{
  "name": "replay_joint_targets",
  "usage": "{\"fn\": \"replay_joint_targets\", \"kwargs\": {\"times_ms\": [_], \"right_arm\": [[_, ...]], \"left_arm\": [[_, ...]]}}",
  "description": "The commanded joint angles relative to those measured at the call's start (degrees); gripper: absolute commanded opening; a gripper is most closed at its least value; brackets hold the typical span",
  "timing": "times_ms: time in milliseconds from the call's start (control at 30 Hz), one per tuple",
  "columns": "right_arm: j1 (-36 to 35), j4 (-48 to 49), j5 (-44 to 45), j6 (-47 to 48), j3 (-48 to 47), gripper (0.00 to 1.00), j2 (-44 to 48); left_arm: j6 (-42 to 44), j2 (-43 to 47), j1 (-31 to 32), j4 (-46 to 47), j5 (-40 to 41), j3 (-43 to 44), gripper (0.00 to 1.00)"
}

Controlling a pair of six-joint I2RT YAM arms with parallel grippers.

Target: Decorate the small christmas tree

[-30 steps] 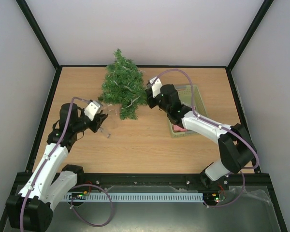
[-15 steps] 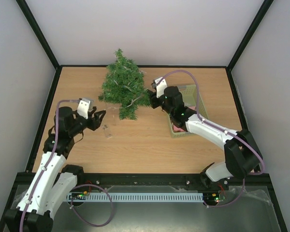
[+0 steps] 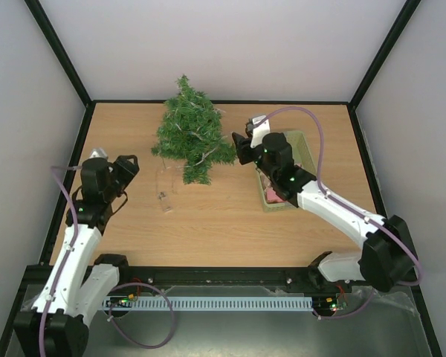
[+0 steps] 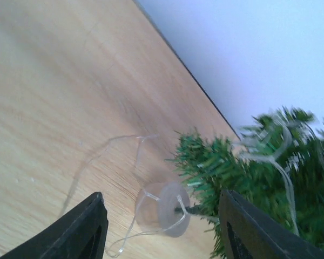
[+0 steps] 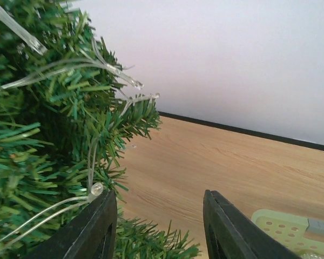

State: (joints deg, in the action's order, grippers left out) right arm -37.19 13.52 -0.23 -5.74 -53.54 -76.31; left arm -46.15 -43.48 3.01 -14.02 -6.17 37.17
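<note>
The small christmas tree (image 3: 189, 137) is just beside the right jaws, which are parted and empty; the left jaws, wide and empty, are a little apart from it.

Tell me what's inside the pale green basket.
Pink and red items show at the near end of the pale green basket. The right arm covers the middle, so what lies beneath it cannot be seen.
</note>
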Motion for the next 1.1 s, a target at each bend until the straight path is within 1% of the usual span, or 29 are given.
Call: {"fn": "replay_joint_targets", "kwargs": {"times_ms": [0,67,100,200,267,333,400,433,500,533,633,700,767,867,1067], "right_arm": [[0.19,-2.28,-0.05,-6.28,2.29,0.43,5.18],[0.19,-2.44,-0.96,-7.60,3.57,0.43,7.08],[0.19,-2.66,-1.46,-7.93,4.16,0.43,7.89],[0.19,-2.97,-2.24,-9.02,5.49,0.43,10.11],[0.19,-2.93,-2.80,-9.35,6.24,0.43,11.32],[0.19,-2.79,-2.85,-9.80,6.69,0.43,12.11],[0.19,-2.64,-2.96,-10.31,7.04,0.43,12.61],[0.19,-2.54,-2.94,-10.71,7.21,0.43,12.72],[0.19,-2.80,-2.34,-13.17,7.47,0.42,12.70],[0.19,-3.15,-1.74,-15.86,7.37,0.41,12.55],[0.14,-5.37,-1.24,-26.81,7.46,0.39,11.87],[-0.04,-4.23,-3.76,-33.11,8.79,0.38,11.72],[-0.60,-3.10,-3.80,-38.07,10.77,0.37,11.92],[-1.52,-2.96,-1.40,-40.41,12.05,0.37,12.51],[-2.07,-3.85,1.73,-40.27,12.74,0.37,13.46]], "left_arm": [[-30.62,-3.95,-1.16,0.63,-1.48,-2.19,0.56],[-37.27,-6.32,-0.71,3.33,-4.91,-3.60,0.54],[-40.21,-7.30,0.17,4.36,-5.13,-4.04,0.53],[-44.95,-9.31,3.53,2.89,-3.29,-4.07,0.54],[-47.43,-10.40,6.33,3.25,-1.76,-4.99,0.57],[-50.62,-12.39,8.69,8.44,-2.39,-7.90,0.58],[-54.23,-14.97,10.16,16.59,-5.03,-13.09,0.58],[-55.58,-16.59,10.67,20.19,-6.11,-14.27,0.57],[-56.38,-19.07,11.35,22.73,-6.43,-16.06,0.57],[-56.07,-19.85,11.64,23.07,-5.84,-16.31,0.57],[-56.13,-21.46,11.95,25.95,-4.40,-17.39,0.58],[-56.97,-22.84,12.13,29.19,-5.03,-18.08,0.58],[-57.51,-24.54,12.60,30.88,-5.52,-18.03,0.58],[-58.34,-27.19,13.50,32.56,-6.67,-17.81,0.58],[-59.05,-31.06,14.24,33.92,-6.30,-17.98,0.57]]}}
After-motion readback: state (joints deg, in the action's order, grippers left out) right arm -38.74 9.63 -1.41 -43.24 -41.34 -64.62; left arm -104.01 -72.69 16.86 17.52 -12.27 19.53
